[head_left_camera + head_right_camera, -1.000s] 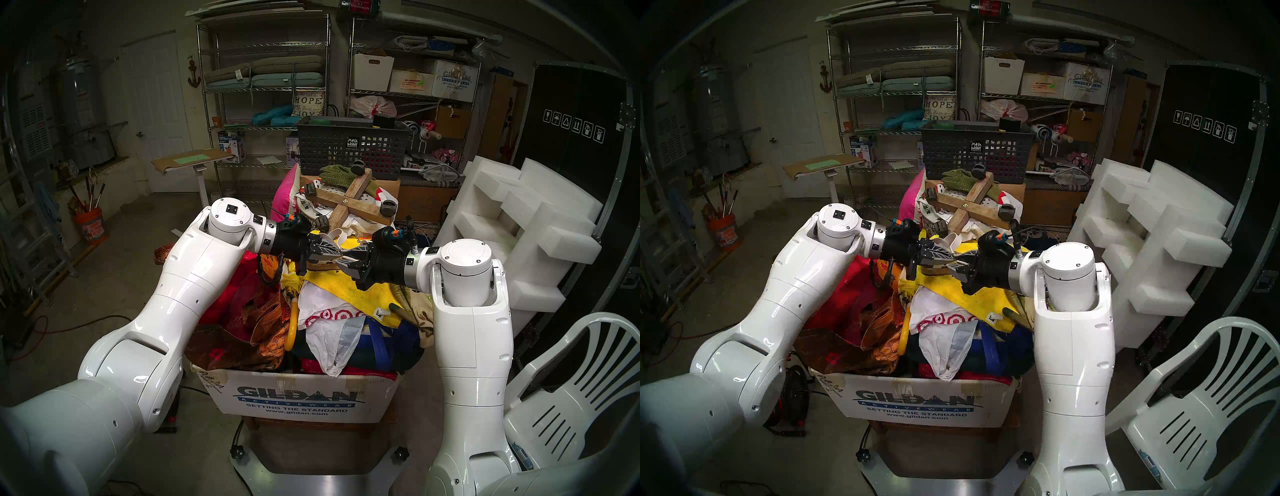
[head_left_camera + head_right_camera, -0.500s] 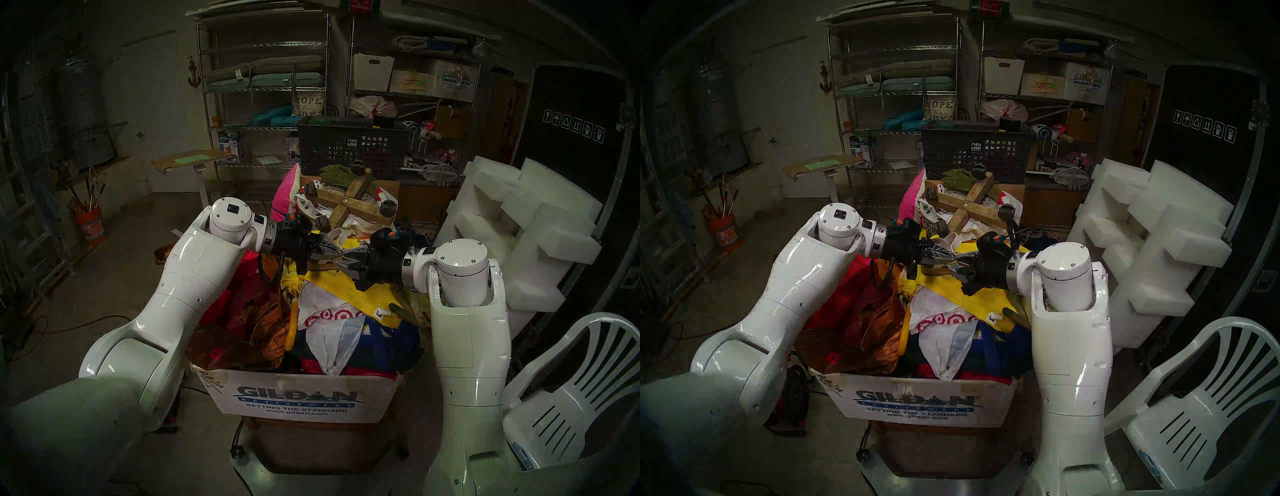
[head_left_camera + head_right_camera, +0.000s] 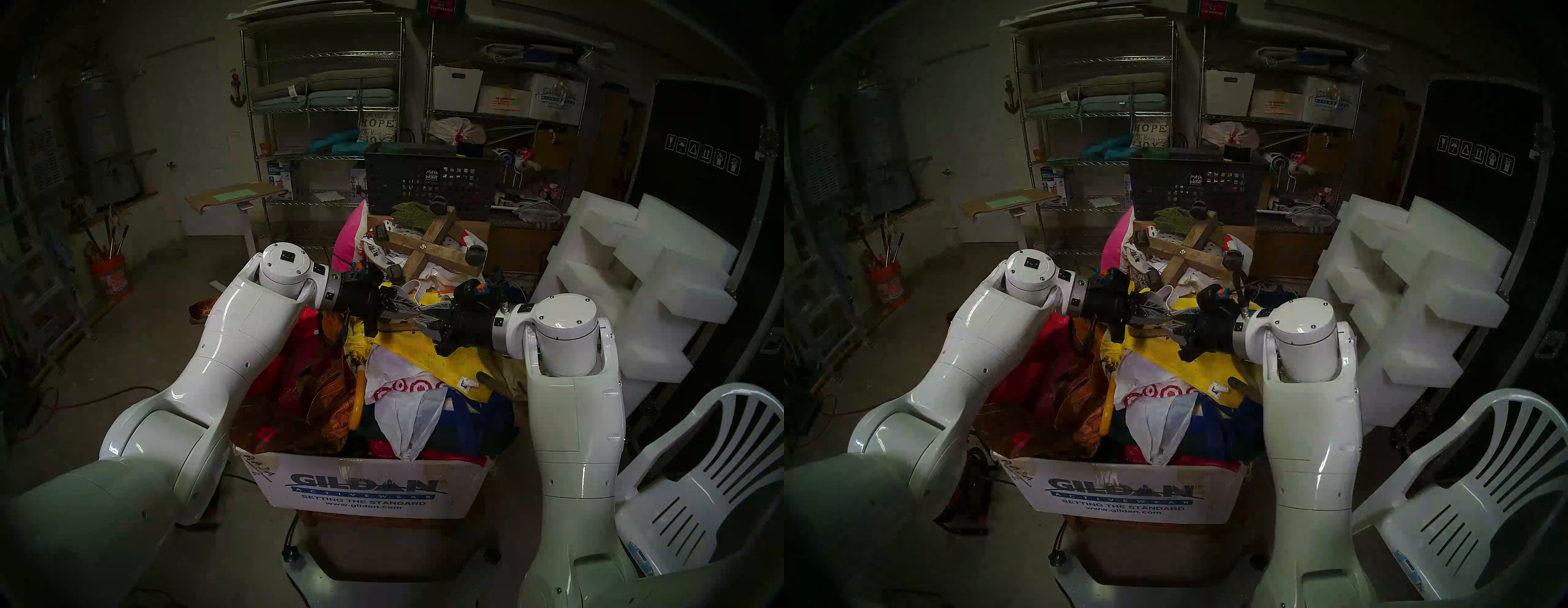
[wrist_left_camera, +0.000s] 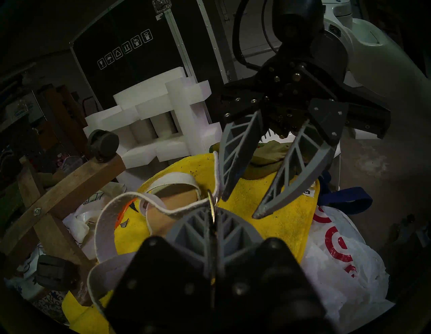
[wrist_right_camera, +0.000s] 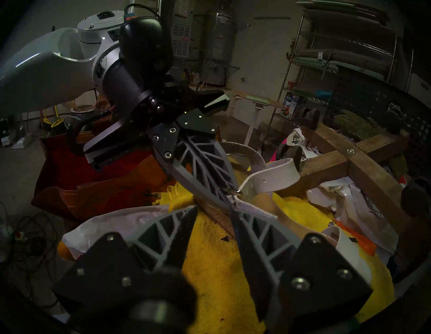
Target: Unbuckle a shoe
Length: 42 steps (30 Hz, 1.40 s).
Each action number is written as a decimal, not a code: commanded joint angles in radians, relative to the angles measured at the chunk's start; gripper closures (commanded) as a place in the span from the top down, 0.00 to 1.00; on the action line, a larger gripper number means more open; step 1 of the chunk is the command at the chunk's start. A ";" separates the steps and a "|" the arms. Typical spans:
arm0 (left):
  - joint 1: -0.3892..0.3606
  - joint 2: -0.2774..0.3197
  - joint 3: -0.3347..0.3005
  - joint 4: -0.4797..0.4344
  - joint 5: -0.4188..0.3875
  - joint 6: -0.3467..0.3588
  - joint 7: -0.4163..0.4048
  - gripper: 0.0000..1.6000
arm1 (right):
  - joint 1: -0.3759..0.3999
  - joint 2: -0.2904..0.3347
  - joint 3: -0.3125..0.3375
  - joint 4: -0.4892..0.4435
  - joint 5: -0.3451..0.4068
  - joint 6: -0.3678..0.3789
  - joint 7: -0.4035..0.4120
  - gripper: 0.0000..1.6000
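The cream-white strappy shoe (image 4: 170, 205) lies on a yellow towel (image 4: 268, 205) atop the pile, with its tan footbed showing; in the head view it sits between the two wrists (image 3: 413, 291). My left gripper (image 4: 212, 211) is shut on the small metal buckle (image 5: 236, 191) of the ankle strap (image 4: 105, 224). My right gripper (image 4: 241, 206) faces it tip to tip, open. The loose strap end (image 4: 218, 172) lies along the outer side of one of its fingers (image 5: 254, 228), not between them. In the head view the two grippers meet over the sole (image 3: 413, 312) (image 3: 420, 316).
A wooden cross on castors (image 3: 428, 250) and green gloves (image 3: 413, 212) sit just behind the shoe. A Target bag (image 3: 407, 386) and cloth fill the Gildan box (image 3: 369, 488). White foam blocks (image 3: 636, 276) and a plastic chair (image 3: 700, 488) stand at the right.
The picture has grown darker. My right gripper has edged left toward the left gripper and its jaws have narrowed slightly. The left gripper keeps its hold on the buckle.
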<state>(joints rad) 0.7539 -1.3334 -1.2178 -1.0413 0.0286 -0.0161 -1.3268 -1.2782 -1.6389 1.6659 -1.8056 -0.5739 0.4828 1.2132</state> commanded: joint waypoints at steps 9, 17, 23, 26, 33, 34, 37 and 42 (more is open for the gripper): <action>-0.039 -0.013 0.002 0.023 0.005 -0.013 -0.006 0.07 | 0.021 -0.009 0.008 -0.005 0.011 -0.003 -0.001 0.53; -0.039 -0.013 0.001 0.024 0.006 -0.016 -0.010 0.09 | 0.020 -0.011 0.010 -0.007 0.011 -0.007 0.000 0.52; -0.032 -0.009 0.000 0.008 0.008 -0.012 -0.010 0.09 | 0.014 -0.012 0.013 -0.027 0.011 -0.005 0.001 0.54; -0.028 -0.007 0.000 0.002 0.010 -0.010 -0.009 0.09 | 0.011 -0.013 0.014 -0.032 0.011 -0.005 0.000 0.55; -0.022 -0.004 -0.002 -0.010 0.012 -0.004 -0.009 0.09 | 0.009 -0.012 0.019 -0.038 0.011 -0.005 0.002 0.56; -0.021 -0.004 -0.003 -0.011 0.013 -0.003 -0.009 0.09 | 0.009 -0.012 0.020 -0.039 0.012 -0.005 0.003 0.55; -0.021 -0.004 -0.003 -0.011 0.014 -0.001 -0.009 0.09 | 0.010 -0.013 0.022 -0.038 0.012 -0.004 0.004 0.55; -0.025 -0.008 -0.001 -0.003 0.014 -0.001 -0.011 0.09 | 0.013 -0.014 0.025 -0.031 0.012 -0.004 0.007 0.56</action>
<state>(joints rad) 0.7414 -1.3383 -1.2170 -1.0362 0.0423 -0.0167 -1.3388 -1.2785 -1.6453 1.6899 -1.8213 -0.5725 0.4757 1.2152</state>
